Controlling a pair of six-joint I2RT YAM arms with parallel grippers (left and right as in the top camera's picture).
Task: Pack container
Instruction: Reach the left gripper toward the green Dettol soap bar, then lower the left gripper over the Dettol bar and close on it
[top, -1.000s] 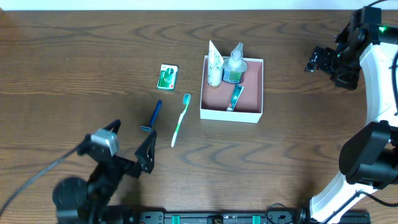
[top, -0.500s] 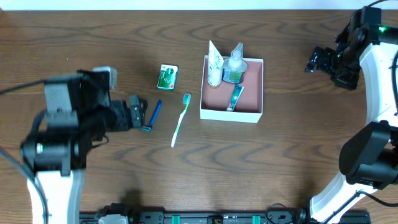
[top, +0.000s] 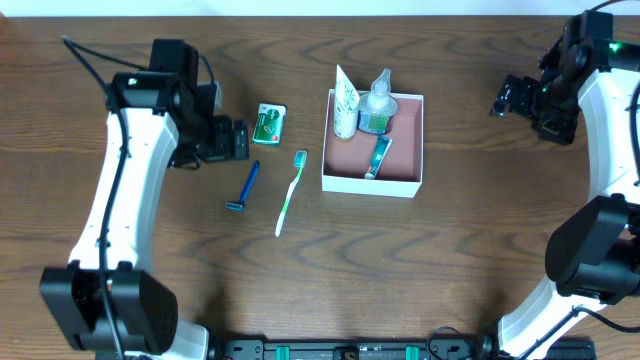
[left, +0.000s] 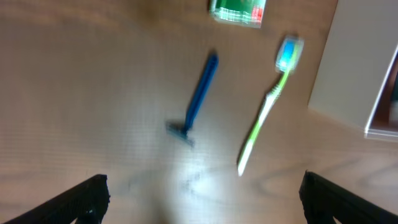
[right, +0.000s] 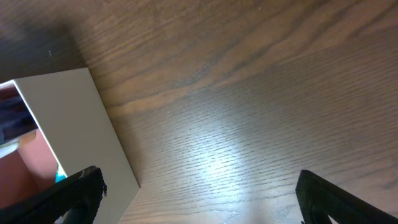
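The container (top: 404, 184), a square white-walled box with a pink-brown inside, stands at the table's middle right; its wall shows in the left wrist view (left: 348, 68) and the right wrist view (right: 74, 118). It holds a white tube (top: 344, 100), a clear bottle (top: 378, 98) and a small teal tube (top: 379, 156). A green toothbrush (top: 290, 193), a blue razor (top: 245, 186) and a green packet (top: 269, 122) lie left of it. The same toothbrush (left: 267, 106), razor (left: 196, 102) and packet (left: 237, 10) show in the left wrist view. My left gripper (top: 232, 140) is open, left of the packet. My right gripper (top: 505, 97) is open, right of the container.
The table is dark brown wood (top: 440, 260). The right arm's white links (top: 610, 130) run down the right edge. The left arm (top: 120, 200) stretches along the left side.
The left arm has swung up from the table's front left to the far left, and its gripper now sits beside the green packet above the razor. The right arm has not moved.
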